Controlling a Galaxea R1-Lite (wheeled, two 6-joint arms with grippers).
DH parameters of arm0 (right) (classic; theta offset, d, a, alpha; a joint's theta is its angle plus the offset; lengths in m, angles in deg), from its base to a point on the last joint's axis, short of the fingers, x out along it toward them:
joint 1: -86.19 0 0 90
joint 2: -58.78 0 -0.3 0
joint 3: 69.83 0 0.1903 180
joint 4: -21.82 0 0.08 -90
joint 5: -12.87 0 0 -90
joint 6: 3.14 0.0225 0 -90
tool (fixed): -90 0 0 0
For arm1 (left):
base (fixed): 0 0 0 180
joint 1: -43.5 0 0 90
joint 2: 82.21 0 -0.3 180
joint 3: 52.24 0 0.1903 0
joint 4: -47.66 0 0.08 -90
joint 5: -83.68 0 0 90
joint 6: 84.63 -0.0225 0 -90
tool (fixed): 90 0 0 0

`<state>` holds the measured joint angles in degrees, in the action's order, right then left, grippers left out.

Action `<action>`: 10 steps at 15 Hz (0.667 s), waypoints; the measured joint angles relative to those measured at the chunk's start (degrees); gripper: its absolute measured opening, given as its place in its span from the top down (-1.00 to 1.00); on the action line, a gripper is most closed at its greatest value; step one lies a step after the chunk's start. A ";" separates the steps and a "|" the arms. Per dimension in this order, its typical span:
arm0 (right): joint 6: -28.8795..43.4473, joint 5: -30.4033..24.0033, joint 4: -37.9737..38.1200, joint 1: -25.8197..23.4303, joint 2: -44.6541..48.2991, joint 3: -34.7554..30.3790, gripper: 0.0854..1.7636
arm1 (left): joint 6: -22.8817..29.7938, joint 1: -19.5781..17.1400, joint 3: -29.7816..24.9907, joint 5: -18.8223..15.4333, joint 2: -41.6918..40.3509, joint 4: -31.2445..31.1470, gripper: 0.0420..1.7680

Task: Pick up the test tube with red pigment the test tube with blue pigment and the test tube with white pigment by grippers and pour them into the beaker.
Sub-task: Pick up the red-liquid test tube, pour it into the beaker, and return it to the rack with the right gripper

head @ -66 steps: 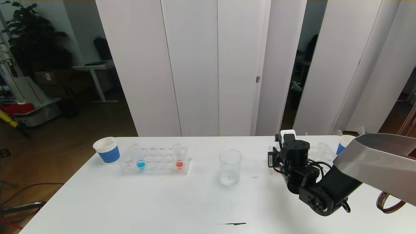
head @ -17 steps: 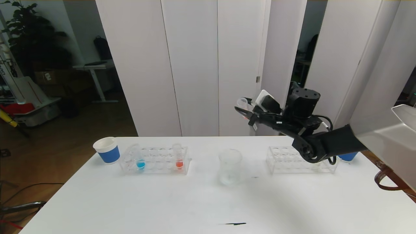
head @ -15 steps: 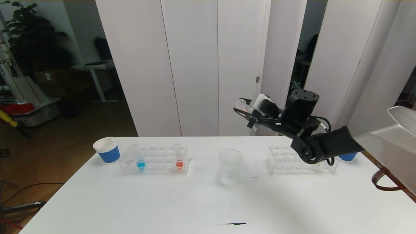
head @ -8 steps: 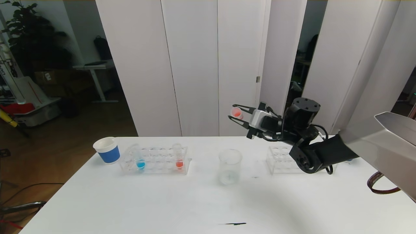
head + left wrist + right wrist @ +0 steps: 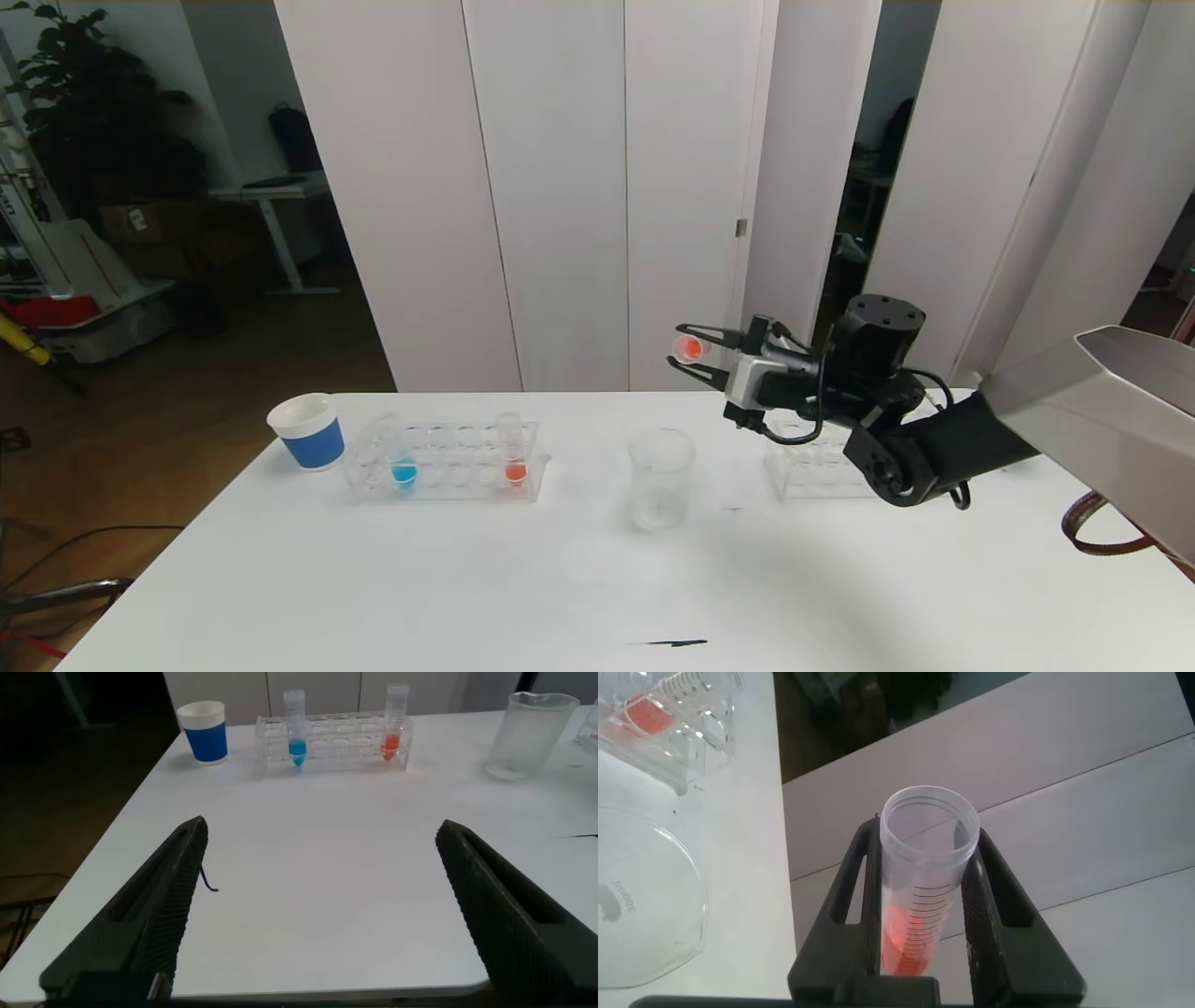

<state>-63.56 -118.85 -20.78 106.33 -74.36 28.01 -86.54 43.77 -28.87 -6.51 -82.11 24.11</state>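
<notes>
1. The test tube with blue pigment (image 5: 403, 464) stands upright in the rack (image 5: 446, 460) toward the table's left edge, a second red tube (image 5: 513, 454) beside it; neither is poured.
2. The left gripper (image 5: 322, 905) is spread wide and empty near the front edge.
3. The beaker (image 5: 661, 479) holds no coloured liquid.
4. The test tube with red pigment (image 5: 689, 349) is pinched in the right gripper (image 5: 693, 351), above and just right of the beaker; its long axis lies roughly horizontal, its liquid-filled bottom away from the head camera.
5. The white tube cannot be made out.

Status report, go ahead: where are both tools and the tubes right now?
Right tool shut on red tube, up beside the beaker. Left tool open, parked low at table edge. Blue tube racked. Path clear.
</notes>
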 joint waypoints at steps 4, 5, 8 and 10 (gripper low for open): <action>-6.10 -1.54 0.72 -0.55 0.24 0.05 0.42 | -0.02 0.00 0.00 0.00 0.00 0.02 -0.97; -7.94 -1.93 0.94 -0.71 0.24 0.05 0.42 | -0.02 0.00 0.00 0.00 0.00 0.00 -0.97; -12.54 -1.87 2.43 -0.83 0.20 0.89 0.42 | 0.00 0.00 0.00 0.00 0.00 0.00 -0.97; -15.74 -1.84 3.49 -0.83 0.04 1.29 0.42 | -0.02 0.00 0.00 0.00 0.00 0.00 -0.97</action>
<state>-79.30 -120.69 -17.29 105.50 -74.32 29.30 -86.56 43.77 -28.87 -6.51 -82.11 24.11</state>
